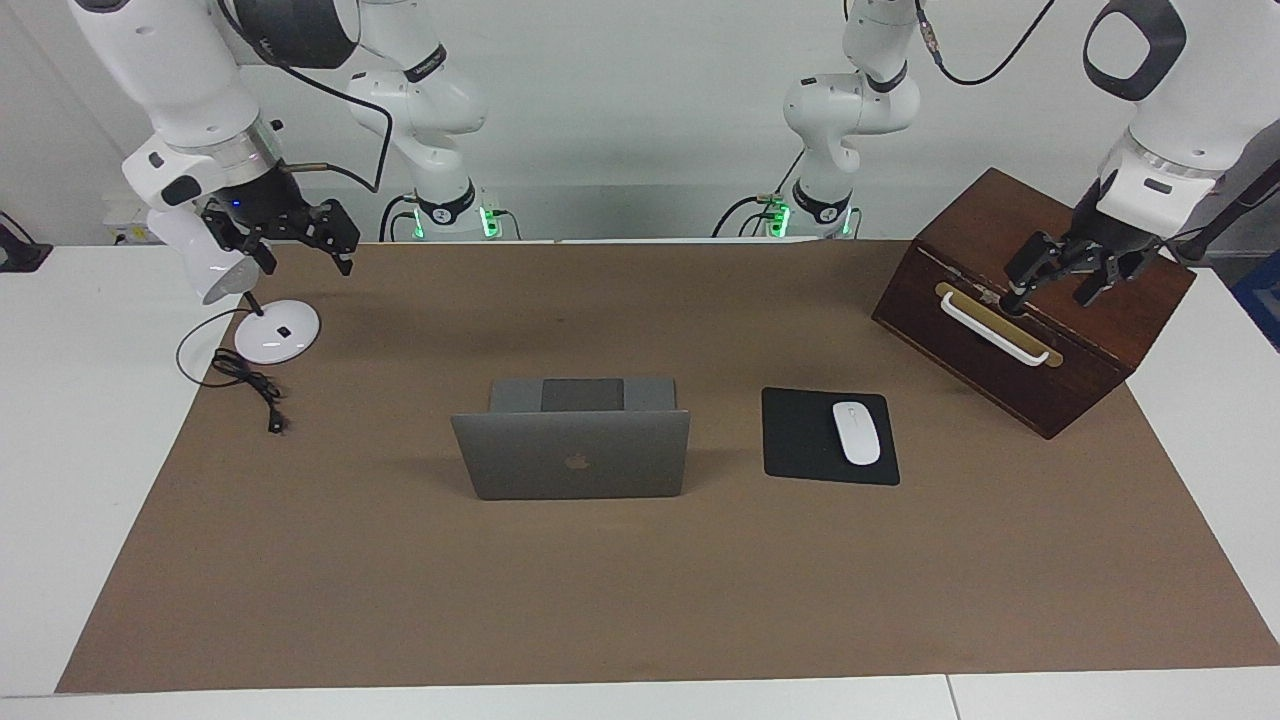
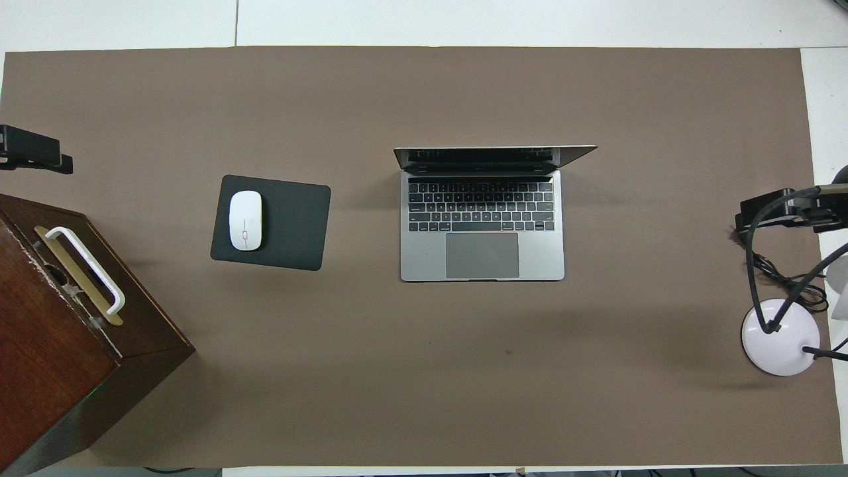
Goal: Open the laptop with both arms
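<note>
- The laptop (image 1: 572,452) sits mid-frame on the brown mat (image 1: 640,600) that covers the counter, lid up; the facing view gives me the lid's back with the logo, plus a strip of the base above it.
- Only the overhead view shows its keyboard, the screen seen nearly edge-on at the upper rim of the base.
- My right gripper (image 1: 288,232) hangs at the upper left of the facing view, over the mat's corner beside the white lamp base (image 1: 277,331), fingers spread and empty.
- In the overhead view that gripper is just a dark bar at the right edge (image 2: 772,210), with a cable looping down to the lamp base.
- My left gripper (image 1: 1058,276) is at the upper right of the facing view, over the wooden box (image 1: 1030,370), just above its white handle (image 1: 995,330), fingers apart, nothing in them.
- The overhead view shows only a black sliver of it at the left edge (image 2: 30,151), above the box.
- The black mouse pad (image 1: 800,440) with the white mouse (image 1: 856,432) lies between laptop and box, clear of both.
</note>
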Action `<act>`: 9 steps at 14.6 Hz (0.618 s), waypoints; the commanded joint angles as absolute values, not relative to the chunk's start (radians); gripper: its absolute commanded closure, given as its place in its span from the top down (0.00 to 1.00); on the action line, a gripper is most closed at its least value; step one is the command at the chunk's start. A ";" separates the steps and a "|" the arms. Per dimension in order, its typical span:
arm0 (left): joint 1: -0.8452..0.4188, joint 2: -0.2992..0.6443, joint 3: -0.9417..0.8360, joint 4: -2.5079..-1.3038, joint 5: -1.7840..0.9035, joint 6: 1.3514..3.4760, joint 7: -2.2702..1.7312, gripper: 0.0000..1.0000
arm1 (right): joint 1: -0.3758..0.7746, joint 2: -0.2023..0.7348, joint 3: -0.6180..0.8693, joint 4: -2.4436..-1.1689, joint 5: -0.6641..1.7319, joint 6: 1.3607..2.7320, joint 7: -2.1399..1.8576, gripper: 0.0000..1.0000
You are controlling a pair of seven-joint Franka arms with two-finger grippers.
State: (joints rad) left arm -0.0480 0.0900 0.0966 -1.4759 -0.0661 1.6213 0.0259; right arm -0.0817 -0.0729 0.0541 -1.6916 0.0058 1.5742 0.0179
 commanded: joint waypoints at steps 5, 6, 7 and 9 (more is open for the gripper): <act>-0.045 0.058 0.103 -1.513 -0.044 1.629 0.020 1.00 | -0.086 -0.092 0.100 -1.704 0.057 1.598 -0.003 1.00; -0.044 0.058 0.104 -1.511 -0.044 1.629 0.020 1.00 | -0.086 -0.094 0.100 -1.704 0.057 1.598 -0.006 1.00; -0.046 0.058 0.103 -1.511 -0.044 1.623 0.024 1.00 | -0.086 -0.097 0.101 -1.704 0.057 1.598 -0.006 1.00; -0.052 0.057 0.101 -1.512 -0.044 1.611 0.028 1.00 | -0.086 -0.103 0.116 -1.703 0.057 1.598 -0.005 1.00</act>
